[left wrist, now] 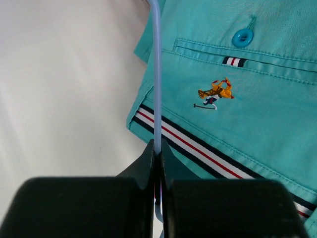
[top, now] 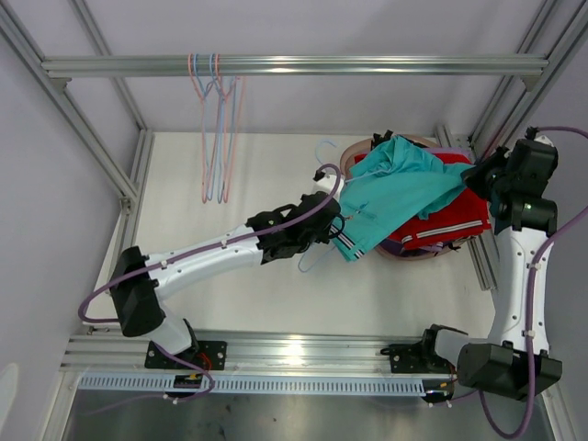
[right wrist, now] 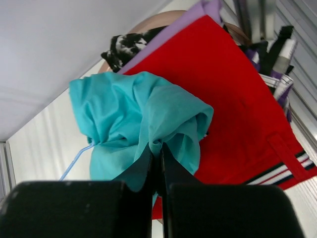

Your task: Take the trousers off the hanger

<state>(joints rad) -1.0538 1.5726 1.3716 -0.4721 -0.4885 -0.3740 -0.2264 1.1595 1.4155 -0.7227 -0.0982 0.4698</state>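
Left gripper [left wrist: 157, 148] pinches the pale blue hanger [left wrist: 157, 74] wire, with the teal trousers [left wrist: 237, 114] just beyond its fingertips to the right. Right gripper [right wrist: 158, 151] clamps a bunched fold of them; the red trousers [right wrist: 237, 109] lie behind.

top rail [top: 367, 65]: pastel spare hangers [top: 219, 92] hung at left | table [top: 276, 303]: white

Matt teal cloth trousers [left wrist: 257, 144], smooth plastic hanger [left wrist: 157, 74]
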